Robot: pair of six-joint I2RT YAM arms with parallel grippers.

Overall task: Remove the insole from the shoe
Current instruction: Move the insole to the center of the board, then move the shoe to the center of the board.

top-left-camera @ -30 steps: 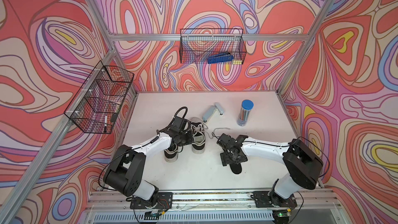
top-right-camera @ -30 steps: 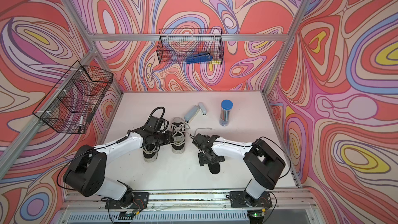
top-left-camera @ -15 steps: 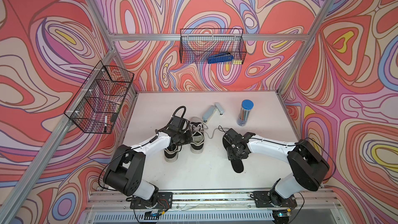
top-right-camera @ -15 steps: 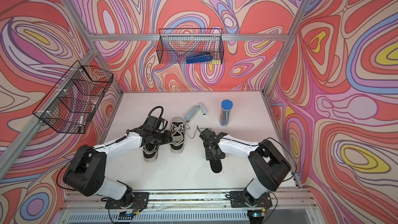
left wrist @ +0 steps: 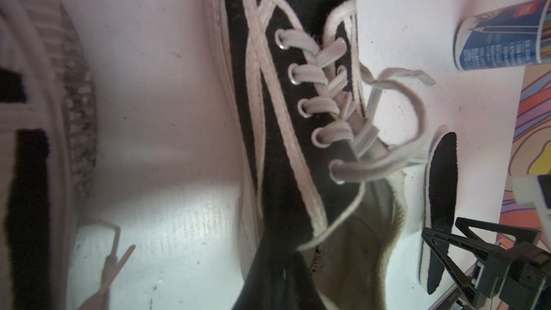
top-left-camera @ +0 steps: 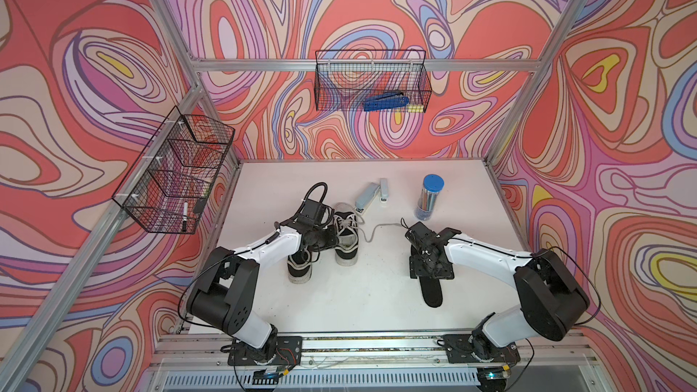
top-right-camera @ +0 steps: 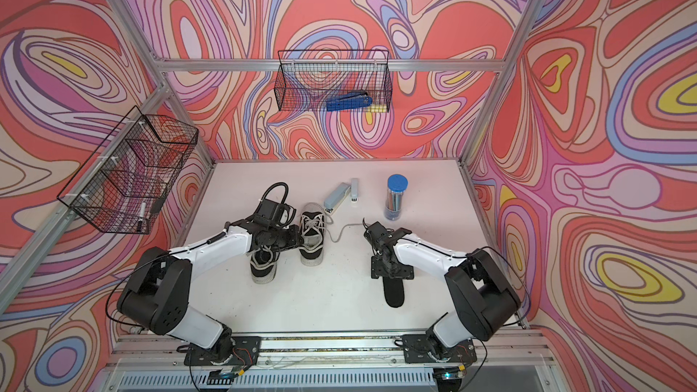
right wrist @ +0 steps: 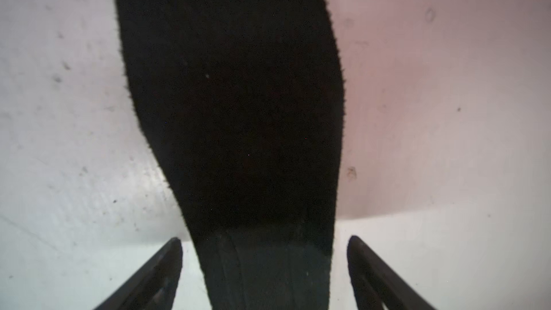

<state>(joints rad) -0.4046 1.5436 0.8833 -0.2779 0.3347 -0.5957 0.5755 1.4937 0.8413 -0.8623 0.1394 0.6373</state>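
Two black shoes with white laces stand side by side left of centre. My left gripper (top-left-camera: 332, 241) (top-right-camera: 298, 239) (left wrist: 286, 278) reaches between them, its fingers close together on the collar of the right-hand shoe (top-left-camera: 345, 237) (top-right-camera: 311, 239) (left wrist: 283, 99). The black insole (top-left-camera: 432, 290) (top-right-camera: 394, 294) (left wrist: 441, 189) (right wrist: 232, 99) lies flat on the white table, right of the shoes. My right gripper (top-left-camera: 432, 275) (top-right-camera: 392, 275) (right wrist: 264, 239) hangs open over the insole's middle. One finger stands on each side, clear of the insole's edges.
The other shoe (top-left-camera: 300, 265) stands just left of the held one. A grey stapler (top-left-camera: 367, 196) and a blue-lidded tube (top-left-camera: 430, 197) lie farther back. A loose lace (top-left-camera: 381, 228) trails between the arms. Wire baskets hang on the back wall (top-left-camera: 371, 84) and left wall (top-left-camera: 173, 171).
My right gripper has turned and lined up along the insole, narrowing its jaws and then spreading them again. The insole stays on the table. The left arm has hardly moved.
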